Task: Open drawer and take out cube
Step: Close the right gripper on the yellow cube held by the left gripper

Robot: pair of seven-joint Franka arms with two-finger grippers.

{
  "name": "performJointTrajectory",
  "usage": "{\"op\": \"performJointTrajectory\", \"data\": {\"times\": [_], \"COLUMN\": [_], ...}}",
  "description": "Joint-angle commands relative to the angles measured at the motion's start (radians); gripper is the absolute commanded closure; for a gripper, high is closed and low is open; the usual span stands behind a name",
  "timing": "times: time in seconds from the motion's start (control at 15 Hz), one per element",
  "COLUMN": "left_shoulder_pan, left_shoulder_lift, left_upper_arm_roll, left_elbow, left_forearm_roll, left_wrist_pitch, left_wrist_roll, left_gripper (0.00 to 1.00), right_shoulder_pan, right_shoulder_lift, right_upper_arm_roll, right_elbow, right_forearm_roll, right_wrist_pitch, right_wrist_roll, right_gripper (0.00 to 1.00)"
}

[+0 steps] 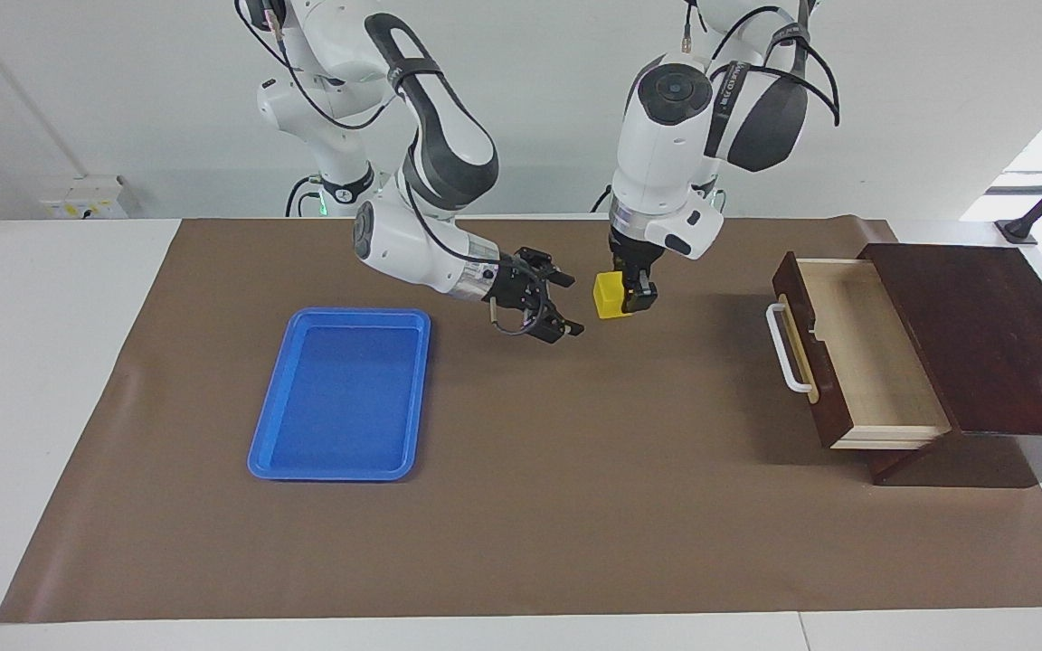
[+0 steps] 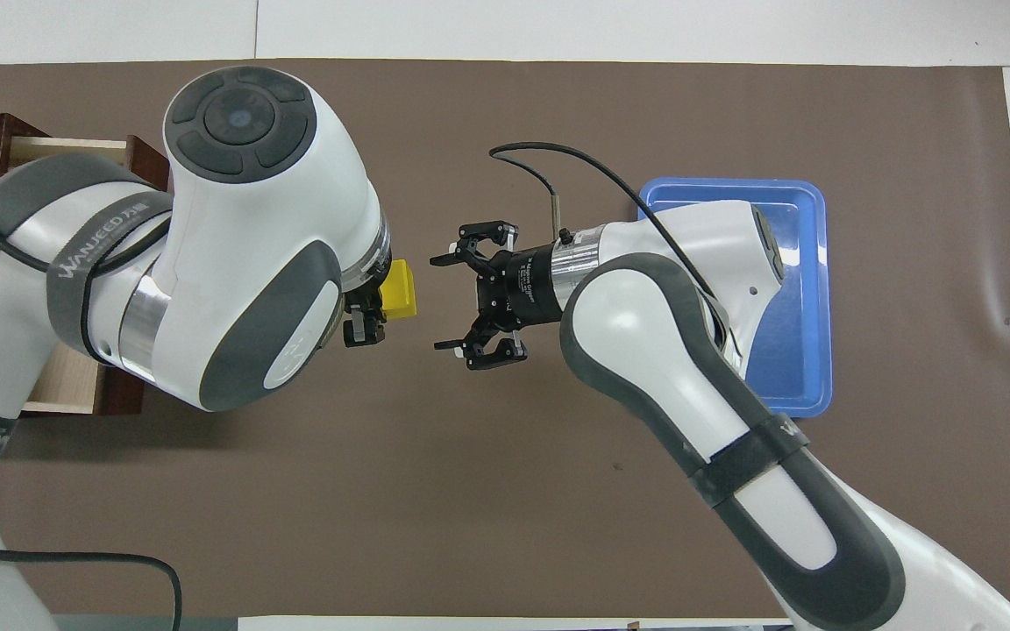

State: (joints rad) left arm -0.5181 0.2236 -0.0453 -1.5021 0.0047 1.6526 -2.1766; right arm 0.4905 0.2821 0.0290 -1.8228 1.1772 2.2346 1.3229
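The yellow cube (image 1: 610, 297) (image 2: 400, 292) hangs above the brown mat, with my left gripper (image 1: 625, 303) (image 2: 378, 307) shut on it from above. My right gripper (image 1: 568, 306) (image 2: 440, 303) is open and lies sideways, its fingertips pointing at the cube from the tray's side with a small gap between them and the cube. The drawer (image 1: 856, 353) (image 2: 67, 390) stands pulled out of its dark wooden box (image 1: 982, 334) at the left arm's end of the table. Its pale interior shows nothing inside. The white handle (image 1: 788, 348) faces the middle of the mat.
A blue tray (image 1: 340, 314) (image 2: 733, 186) lies on the mat toward the right arm's end, with nothing in it. In the overhead view the right arm's forearm covers part of it. A brown mat (image 1: 575, 506) covers the white table.
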Motion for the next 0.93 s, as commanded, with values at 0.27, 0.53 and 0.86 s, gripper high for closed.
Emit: {"op": "performJointTrajectory", "data": {"times": [0.27,0.53,0.86], "left_shoulder_pan": [-0.014,-0.014,-0.014], "left_shoulder_lift": [0.007,0.007,0.007], "left_upper_arm_roll": [0.013,0.013,0.013], "left_elbow": [0.008,0.008,0.010], "left_forearm_roll": [-0.015,-0.015,-0.017], "left_wrist_pitch": [0.007,0.006,0.007], "left_wrist_roll": [-0.019,-0.019,-0.019], "left_gripper": [1.00,1.00,1.00], "right_shoulder_pan": [0.048,0.048,0.048], "right_shoulder_lift": [0.028,0.037,0.054], "right_upper_arm_roll": [-0.003,-0.003,-0.003], "right_elbow": [0.042,0.066,0.092], "right_forearm_roll": [0.006,0.002,0.002], "right_wrist_pitch": [0.036,0.031,0.040], "right_wrist_roll": [0.042,0.065,0.084], "right_gripper": [0.00,0.00,0.00]}}
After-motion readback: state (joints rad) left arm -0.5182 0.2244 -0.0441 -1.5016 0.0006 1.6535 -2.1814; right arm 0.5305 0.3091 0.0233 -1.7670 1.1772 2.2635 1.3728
